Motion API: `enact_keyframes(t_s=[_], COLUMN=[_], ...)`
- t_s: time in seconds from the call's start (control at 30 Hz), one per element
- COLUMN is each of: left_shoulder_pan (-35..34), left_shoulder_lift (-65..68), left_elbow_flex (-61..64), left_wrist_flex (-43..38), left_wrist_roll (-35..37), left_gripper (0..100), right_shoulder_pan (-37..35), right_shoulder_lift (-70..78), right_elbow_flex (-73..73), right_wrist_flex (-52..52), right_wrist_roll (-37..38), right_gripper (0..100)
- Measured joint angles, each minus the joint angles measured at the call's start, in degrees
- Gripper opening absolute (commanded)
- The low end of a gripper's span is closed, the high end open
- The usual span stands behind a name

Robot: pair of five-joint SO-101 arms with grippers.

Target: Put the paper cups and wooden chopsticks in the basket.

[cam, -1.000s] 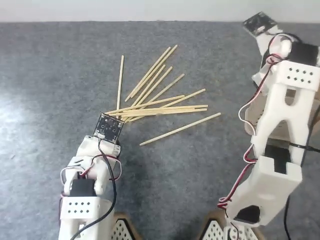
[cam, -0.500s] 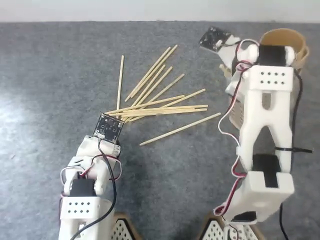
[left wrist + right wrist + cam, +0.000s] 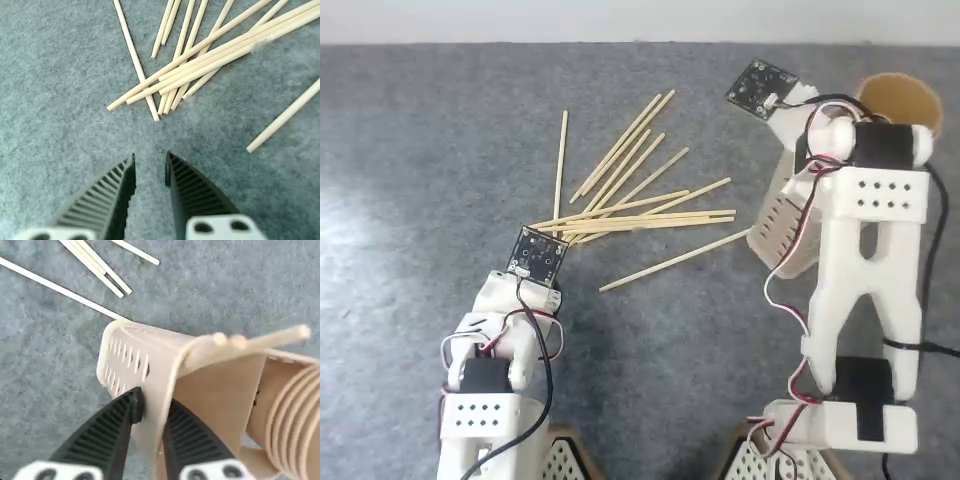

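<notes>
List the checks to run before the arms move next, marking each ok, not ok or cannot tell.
1. Right gripper clamped on basket wall: ok.
2. Basket sitting level: not ok, tilted.
3. Left gripper open and empty: ok.
4. Chopsticks in basket: not ok, most lie on the mat.
5. Paper cup seated inside basket: cannot tell.

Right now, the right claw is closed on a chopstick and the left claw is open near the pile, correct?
No. The right claw is closed on the basket wall, as the right wrist view shows; the left claw is open near the chopsticks.
</notes>
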Motion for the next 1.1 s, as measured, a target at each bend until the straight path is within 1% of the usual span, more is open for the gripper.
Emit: enact_keyframes(t_s=[0.17,0.37,0.47,0.67,0.8,0.87,1.03,1.1], left_shoulder_pan=[0.0,0.0,0.0,0.0,0.0,0.0,0.0,0.0], left_shoulder_lift=[0.0,0.0,0.0,0.0,0.0,0.0,0.0,0.0], left_elbow_flex=[0.0,0.0,0.0,0.0,0.0,0.0,0.0,0.0], left_wrist_flex=[0.0,0.0,0.0,0.0,0.0,0.0,0.0,0.0], left_wrist_roll=[0.0,0.0,0.0,0.0,0.0,0.0,0.0,0.0], left_gripper=[10,10,10,10,10,10,10,10], right_shoulder_pan=[0.7,1.58,3.16,2.37,-0.18,-0.53,-1.14,-1.23], right_shoulder_lift=[-0.09,-0.09,-0.18,-0.97,-1.14,-1.67,-4.92,-6.68], right_elbow_flex=[0.26,0.26,0.26,3.6,3.69,3.69,3.6,3.6], right_wrist_flex=[0.44,5.54,6.24,6.24,5.98,5.8,5.63,5.63], right_wrist_roll=[0.09,5.45,7.03,7.47,5.01,3.16,1.85,1.85], right_gripper=[0.7,0.7,0.7,0.8,1.2,4.2,18.6,20.1])
